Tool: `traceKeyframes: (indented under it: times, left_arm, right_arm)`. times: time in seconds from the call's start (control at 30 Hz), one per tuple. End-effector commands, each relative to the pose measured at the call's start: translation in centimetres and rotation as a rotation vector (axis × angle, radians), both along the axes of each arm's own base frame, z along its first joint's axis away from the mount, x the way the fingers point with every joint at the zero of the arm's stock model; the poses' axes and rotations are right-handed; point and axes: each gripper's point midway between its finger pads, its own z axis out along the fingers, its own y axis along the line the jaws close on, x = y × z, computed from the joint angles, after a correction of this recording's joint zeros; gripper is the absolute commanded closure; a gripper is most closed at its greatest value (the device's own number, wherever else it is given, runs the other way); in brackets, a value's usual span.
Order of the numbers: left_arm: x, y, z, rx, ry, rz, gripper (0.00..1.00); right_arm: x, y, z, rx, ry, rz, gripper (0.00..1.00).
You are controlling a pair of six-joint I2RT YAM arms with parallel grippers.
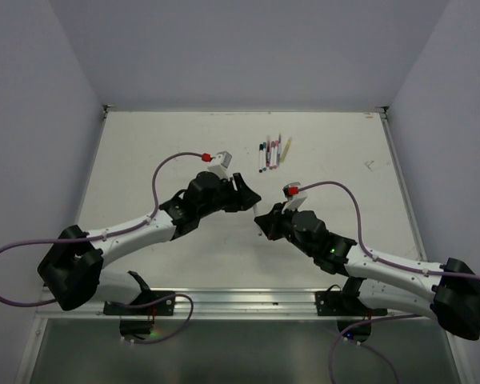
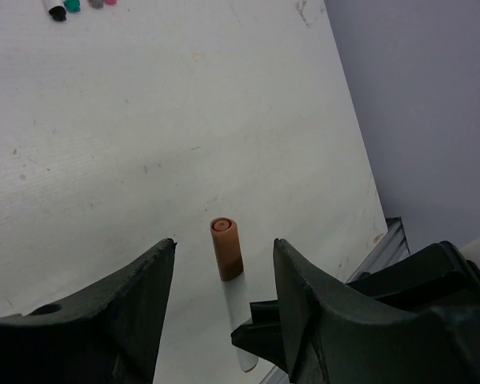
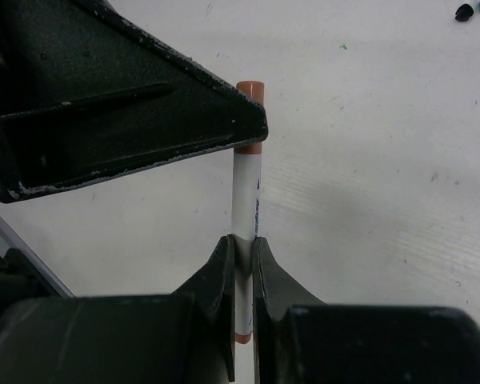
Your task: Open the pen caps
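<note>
My right gripper (image 3: 242, 240) is shut on the white barrel of a pen (image 3: 246, 188) and holds it off the table. The pen's orange-brown cap (image 2: 226, 248) is still on its end. My left gripper (image 2: 224, 244) is open with one finger on each side of that cap, and a gap shows on both sides. In the right wrist view a left finger (image 3: 144, 104) covers part of the cap (image 3: 250, 86). From above, the two grippers meet at mid-table, left (image 1: 252, 200) and right (image 1: 266, 218). Several more capped pens (image 1: 272, 150) lie in a row at the back.
The black (image 2: 58, 12) and green (image 2: 72, 6) ends of the pens in the row show at the edge of the left wrist view. The white table (image 1: 144, 160) is walled on three sides, and a metal rail (image 1: 248, 300) runs along the near edge.
</note>
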Motion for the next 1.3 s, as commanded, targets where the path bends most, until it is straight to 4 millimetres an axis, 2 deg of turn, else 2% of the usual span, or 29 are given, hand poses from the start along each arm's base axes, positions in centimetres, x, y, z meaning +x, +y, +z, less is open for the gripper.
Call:
traceKeyframes:
  times: [0.0, 0.13, 0.2, 0.3, 0.33, 0.4, 0.43, 0.53, 0.57, 0.63, 0.67, 0.8, 0.87, 0.97, 1.0, 1.03, 1.1, 1.17, 1.27]
  left_arm:
    - [1.8, -1.5, 3.2, -0.073, -0.077, 0.027, 0.45]
    - [1.9, -2.0, 3.1, -0.076, -0.076, 0.017, 0.59]
    - [1.9, -2.1, 2.7, -0.073, -0.065, 0.007, 0.63]
    - [1.8, -2.2, 2.1, -0.069, -0.054, 0.002, 0.76]
    - [1.8, -2.3, 2.0, -0.068, -0.05, -0.001, 0.84]
    - [1.6, -2.4, 1.7, -0.067, -0.043, -0.008, 0.91]
    - [1.5, -2.4, 1.5, -0.065, -0.04, -0.011, 0.99]
    - [1.5, -2.3, 1.0, -0.057, -0.033, -0.009, 1.0]
    - [1.3, -2.3, 0.9, -0.056, -0.03, -0.012, 1.0]
    - [1.2, -2.1, 0.8, -0.055, -0.031, -0.009, 1.0]
    - [1.2, -2.1, 0.7, -0.056, -0.03, -0.009, 1.0]
    - [1.1, -1.9, 1.1, -0.068, -0.039, -0.005, 1.0]
    - [1.2, -1.9, 1.1, -0.072, -0.037, -0.003, 1.0]
    - [1.1, -2.0, 1.6, -0.09, -0.041, -0.007, 1.0]
    - [1.2, -2.1, 1.6, -0.091, -0.043, -0.005, 1.0]
    - [1.2, -2.0, 1.7, -0.093, -0.046, -0.002, 1.0]
    - [1.5, -1.8, 2.2, -0.097, -0.059, 0.019, 1.0]
    - [2.4, -0.9, 2.5, -0.086, -0.078, 0.086, 1.0]
    - [3.7, 0.5, 4.4, -0.093, -0.138, 0.175, 1.0]
  right_arm:
    - [0.3, 0.8, 1.1, 0.039, -0.032, 0.009, 1.0]
    - [0.2, 1.0, 1.0, 0.041, -0.031, 0.013, 1.0]
    - [0.3, 0.9, 0.8, 0.037, -0.028, 0.011, 1.0]
    - [0.3, 0.8, 0.6, 0.037, -0.029, 0.008, 1.0]
    - [0.3, 0.9, 0.7, 0.037, -0.033, 0.011, 1.0]
    - [0.3, 0.9, 0.8, 0.041, -0.035, 0.011, 1.0]
    - [0.4, 0.9, 0.8, 0.041, -0.036, 0.008, 1.0]
    - [0.4, 0.9, 0.8, 0.04, -0.038, 0.005, 1.0]
    - [0.4, 0.9, 0.8, 0.039, -0.039, 0.007, 0.88]
    - [0.5, 0.9, 0.9, 0.04, -0.046, 0.005, 0.74]
    - [0.6, 1.0, 0.9, 0.036, -0.047, 0.005, 0.64]
    - [1.1, 1.6, 1.0, 0.02, -0.059, 0.007, 0.59]
    - [1.6, 1.9, 1.3, 0.011, -0.069, 0.005, 0.59]
    - [2.1, 2.4, 1.2, 0.0, -0.076, 0.001, 0.67]
    - [2.1, 2.5, 1.0, -0.005, -0.075, 0.004, 0.74]
    - [2.1, 2.6, 0.9, -0.012, -0.075, 0.007, 0.86]
    - [2.0, 2.7, 0.9, -0.017, -0.069, 0.018, 0.97]
    - [1.7, 2.7, 0.3, -0.025, -0.057, 0.032, 1.0]
    - [0.9, 2.4, -0.7, -0.044, -0.044, 0.064, 1.0]
